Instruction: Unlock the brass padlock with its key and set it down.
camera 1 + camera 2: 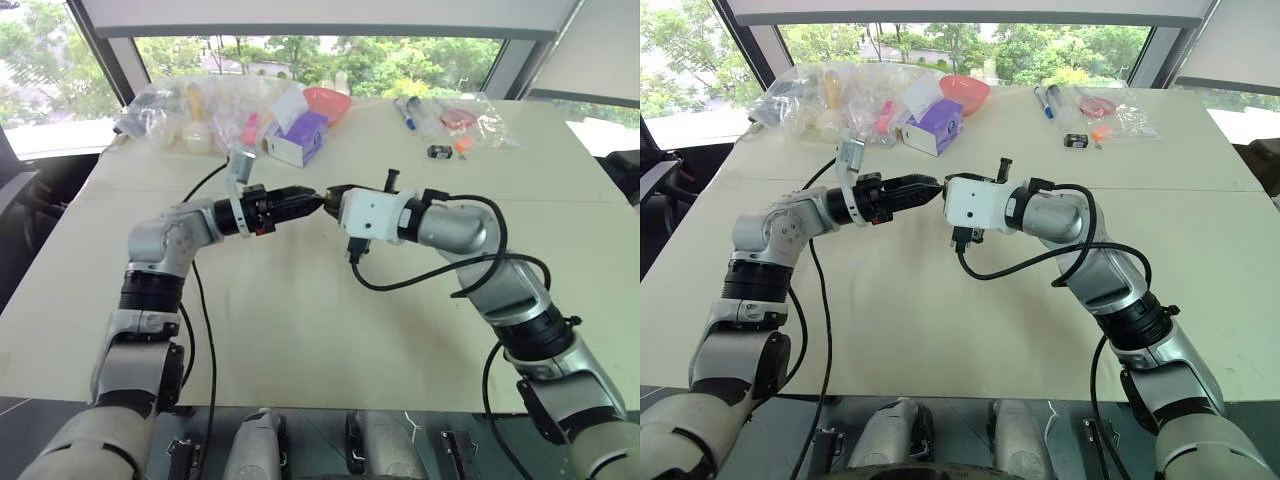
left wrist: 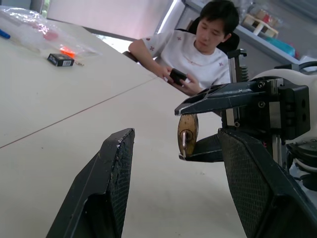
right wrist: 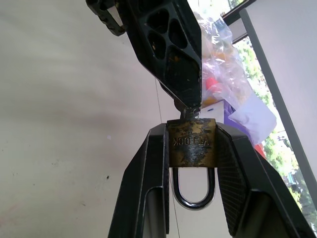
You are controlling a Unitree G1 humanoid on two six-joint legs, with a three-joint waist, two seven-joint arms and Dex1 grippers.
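- Both arms reach in over the middle of the table (image 1: 300,330), their tips meeting above it, clear of the surface.
- The right gripper (image 3: 190,148) is clamped on the padlock (image 3: 192,145): its two fingers press the brass body from either side, and the shackle loop hangs closed between them, toward the wrist.
- The key (image 2: 184,142) sits in the keyhole on the padlock's end face, as the left wrist view shows.
- The left gripper (image 2: 173,163) faces the padlock end-on with its fingers parted on either side of the key; whether they grip it cannot be told. In the right wrist view one of its fingers touches the top of the padlock.
- Further back, near the far edge, lies a small black box (image 1: 440,152) beside plastic bags (image 1: 180,110), a purple-and-white box (image 1: 297,138), a red bowl (image 1: 328,102) and a blue marker (image 1: 404,113).
- Past the table's right edge a person (image 2: 195,54) sits holding a phone (image 2: 177,76).
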